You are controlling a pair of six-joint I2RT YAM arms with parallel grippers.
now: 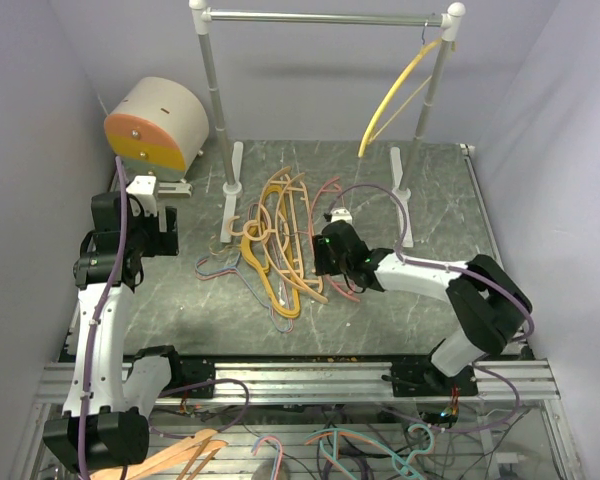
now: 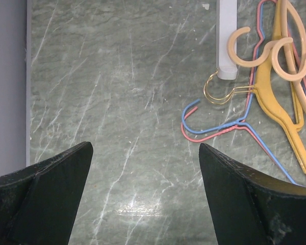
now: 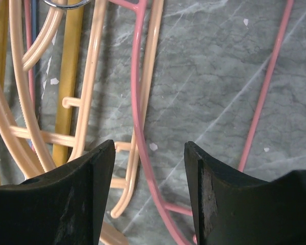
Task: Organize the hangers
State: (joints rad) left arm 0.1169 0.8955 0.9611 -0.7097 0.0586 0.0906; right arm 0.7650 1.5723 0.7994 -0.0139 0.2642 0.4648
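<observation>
A tangle of hangers point(image 1: 280, 240) lies on the table's middle: thick yellow, orange and peach ones, with thin pink, red and blue wire ones. One yellow hanger point(image 1: 395, 95) hangs on the rail point(image 1: 325, 17) at its right end. My right gripper point(image 3: 149, 145) is open low over the pile's right side point(image 1: 327, 247), its jaws on either side of a pink hanger point(image 3: 136, 102), beside peach hangers point(image 3: 92, 76). My left gripper point(image 2: 144, 148) is open and empty over bare table, left of the pile point(image 1: 160, 238). Blue and red wire hangers point(image 2: 219, 122) lie to its right.
The rail's white feet point(image 1: 230, 185) point(image 1: 400, 185) stand at the back of the table, and one shows in the left wrist view point(image 2: 225, 35). A cream and orange drum point(image 1: 158, 125) sits at the back left. More hangers point(image 1: 180, 455) lie below the front frame. Walls are close on both sides.
</observation>
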